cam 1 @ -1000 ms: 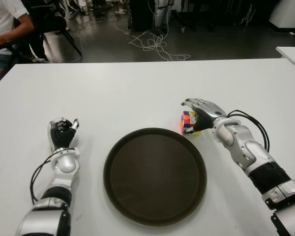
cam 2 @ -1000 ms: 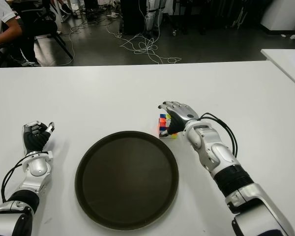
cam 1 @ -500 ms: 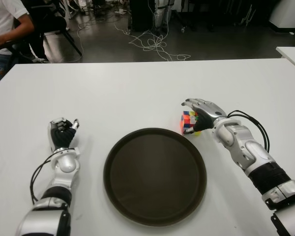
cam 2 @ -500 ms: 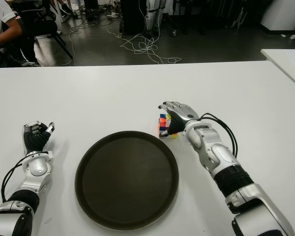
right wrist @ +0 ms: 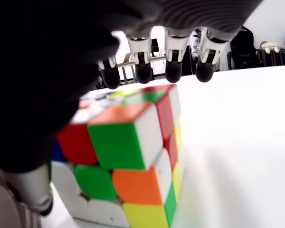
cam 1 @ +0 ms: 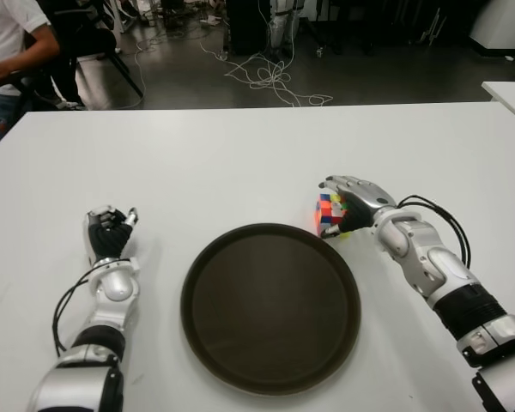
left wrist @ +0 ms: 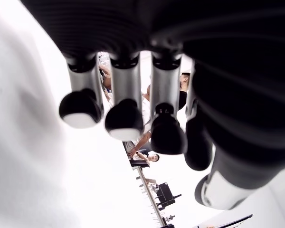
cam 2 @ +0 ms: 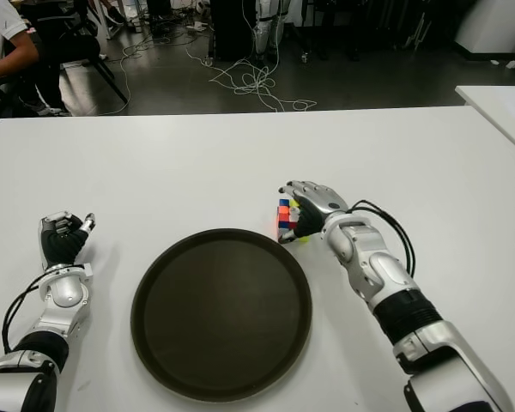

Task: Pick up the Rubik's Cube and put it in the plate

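The right hand now curls down over the Rubik's Cube, fingers draped across its top, closer than a moment ago. The cube sits on the white table just beside the plate, not yet lifted. The left hand, curled and holding nothing, shows left of the plate.

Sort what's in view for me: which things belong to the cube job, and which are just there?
Job:
Rubik's Cube, on the table beside the plate's far right rim
plate, dark, round
right hand, fingers draped over the cube
table

Not part of it:
left hand, curled, left of the plate
cables on the floor
seated person, far left
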Action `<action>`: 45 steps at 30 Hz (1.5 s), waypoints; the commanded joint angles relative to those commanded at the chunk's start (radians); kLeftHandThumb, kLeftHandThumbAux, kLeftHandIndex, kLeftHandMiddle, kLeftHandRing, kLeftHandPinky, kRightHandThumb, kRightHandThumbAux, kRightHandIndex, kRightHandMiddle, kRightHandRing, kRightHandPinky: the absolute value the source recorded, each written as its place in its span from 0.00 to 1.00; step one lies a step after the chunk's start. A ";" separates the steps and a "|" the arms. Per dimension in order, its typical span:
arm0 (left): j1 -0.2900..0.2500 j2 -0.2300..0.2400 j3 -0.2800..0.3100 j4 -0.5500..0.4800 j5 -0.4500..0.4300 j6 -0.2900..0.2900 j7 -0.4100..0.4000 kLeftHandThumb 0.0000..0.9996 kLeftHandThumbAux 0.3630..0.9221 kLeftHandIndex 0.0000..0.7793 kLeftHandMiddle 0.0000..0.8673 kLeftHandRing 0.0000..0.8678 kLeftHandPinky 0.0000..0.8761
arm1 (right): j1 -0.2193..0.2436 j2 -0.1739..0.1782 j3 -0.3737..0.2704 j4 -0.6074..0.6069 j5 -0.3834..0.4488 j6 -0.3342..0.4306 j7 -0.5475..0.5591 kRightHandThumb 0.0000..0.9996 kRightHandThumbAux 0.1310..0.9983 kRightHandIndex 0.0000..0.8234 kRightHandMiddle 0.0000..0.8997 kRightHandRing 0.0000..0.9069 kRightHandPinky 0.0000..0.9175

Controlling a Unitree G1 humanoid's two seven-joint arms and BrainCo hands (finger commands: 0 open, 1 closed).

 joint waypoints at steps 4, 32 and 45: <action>-0.001 0.002 0.000 0.006 0.001 -0.009 -0.002 0.37 0.71 0.89 0.97 0.98 0.98 | -0.001 0.001 0.001 0.012 0.004 -0.013 -0.007 0.00 0.65 0.00 0.00 0.00 0.04; -0.002 0.000 0.005 0.008 -0.004 -0.009 0.000 0.36 0.72 0.90 0.97 0.98 0.98 | -0.027 -0.003 0.007 0.057 0.029 -0.024 0.064 0.05 0.66 0.00 0.00 0.00 0.06; -0.004 0.000 0.004 0.009 -0.002 -0.003 0.003 0.36 0.72 0.90 0.98 0.99 0.98 | -0.037 -0.003 0.008 0.059 0.040 -0.017 0.096 0.05 0.65 0.00 0.00 0.00 0.05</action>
